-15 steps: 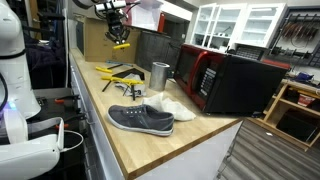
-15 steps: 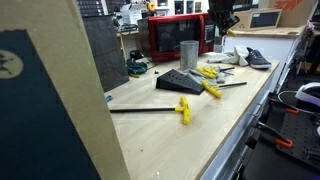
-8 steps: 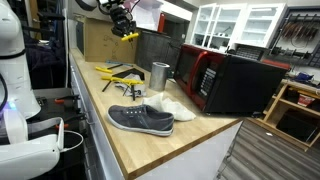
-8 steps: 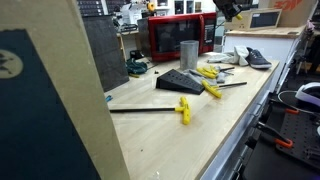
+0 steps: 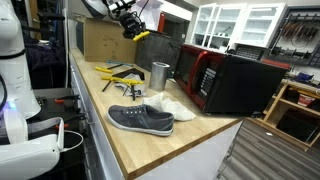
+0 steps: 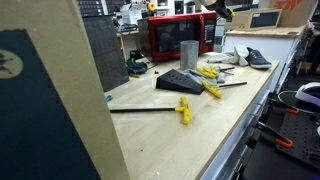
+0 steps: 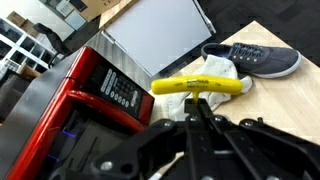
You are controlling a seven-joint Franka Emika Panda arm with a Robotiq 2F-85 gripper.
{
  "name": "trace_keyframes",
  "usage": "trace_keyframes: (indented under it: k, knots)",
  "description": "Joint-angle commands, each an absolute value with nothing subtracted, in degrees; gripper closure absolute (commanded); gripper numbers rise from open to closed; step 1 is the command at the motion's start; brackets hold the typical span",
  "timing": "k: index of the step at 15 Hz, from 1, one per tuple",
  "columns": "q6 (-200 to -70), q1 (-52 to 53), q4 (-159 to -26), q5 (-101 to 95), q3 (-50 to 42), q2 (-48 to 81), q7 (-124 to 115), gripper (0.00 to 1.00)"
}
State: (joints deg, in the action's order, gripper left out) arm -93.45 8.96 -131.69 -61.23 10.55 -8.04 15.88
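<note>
Gripper (image 5: 129, 23): we log it clamped on the yellow-handled tool (image 7: 200, 86), high above the counter (image 5: 120, 135). Pick-up done; tool not yet set down.

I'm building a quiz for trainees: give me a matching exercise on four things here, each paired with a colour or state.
Things: 1 shoe; 2 microwave; 3 cup; 4 yellow tool.
States: A held by the gripper; B grey, lying flat; C red front; D metal, upright.
Pairs: 1-B, 2-C, 3-D, 4-A.
</note>
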Motion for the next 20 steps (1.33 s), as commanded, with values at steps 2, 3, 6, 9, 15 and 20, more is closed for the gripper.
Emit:
trace_keyframes:
  k: [2,3,6,9,15,20]
  knots:
    - [-87.11,8.44,-124.81,-63.80,9.63,-1.70,13.82,0.99]
    - [-85.95,8.35,-123.94,-64.21,9.38,-1.15,13.91,0.99]
    - [-83.52,7.90,-122.06,-64.93,8.31,0.39,14.86,0.99]
    - [-82.34,7.18,-121.12,-65.13,7.41,1.85,14.82,0.99]
    - [-83.06,6.72,-117.91,-64.83,6.80,6.21,13.62,0.99]
    - [-83.11,7.24,-112.03,-65.11,7.31,11.96,13.81,0.99]
